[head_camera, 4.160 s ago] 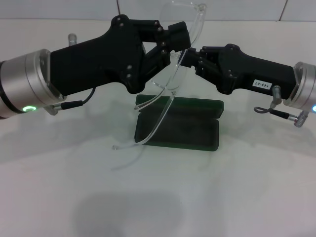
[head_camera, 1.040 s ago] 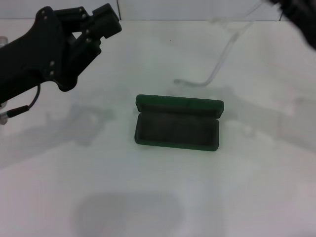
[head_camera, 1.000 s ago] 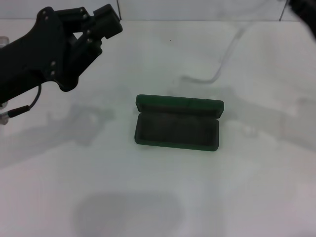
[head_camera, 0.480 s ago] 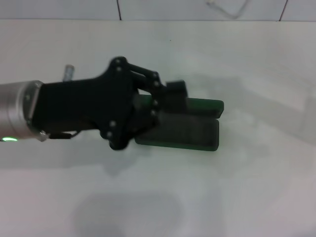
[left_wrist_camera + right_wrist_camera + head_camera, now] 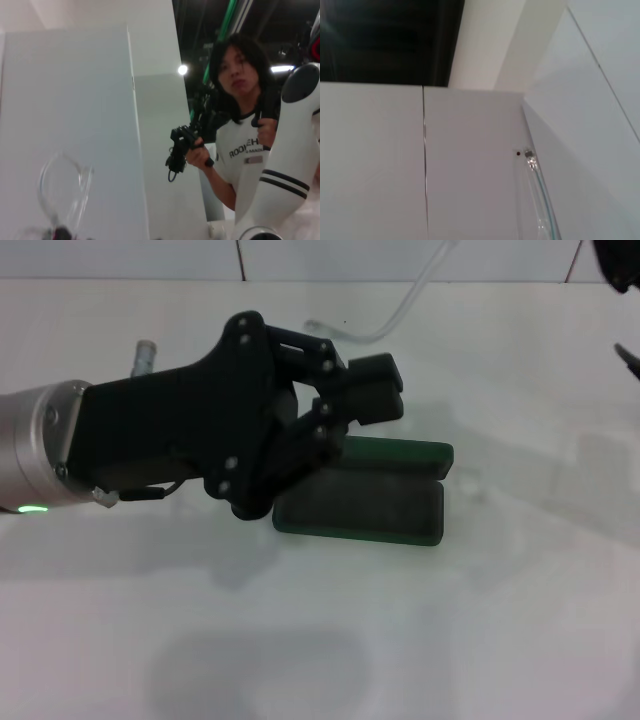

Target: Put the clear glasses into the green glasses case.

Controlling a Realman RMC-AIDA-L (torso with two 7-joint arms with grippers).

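Observation:
The green glasses case (image 5: 372, 508) lies open on the white table, its lid (image 5: 410, 453) standing up at the back. My left gripper (image 5: 377, 390) hovers over the case's left end, shut and empty, and hides that end. The clear glasses hang in the air at the back. One thin arm (image 5: 385, 332) curves down from the head view's top edge, the curved lens (image 5: 62, 192) shows in the left wrist view, and an arm tip (image 5: 538, 200) in the right wrist view. My right arm (image 5: 622, 262) is a dark corner at top right, carrying the glasses with its fingers out of view.
The white table (image 5: 480, 640) runs to a white tiled wall (image 5: 330, 258) at the back. In the left wrist view a person (image 5: 240, 130) holding a hand controller stands beyond a white robot part (image 5: 285, 170).
My left gripper swung from the upper left down over the case, then rose slightly toward the right. The glasses went up out of view and one arm has come back down at the top.

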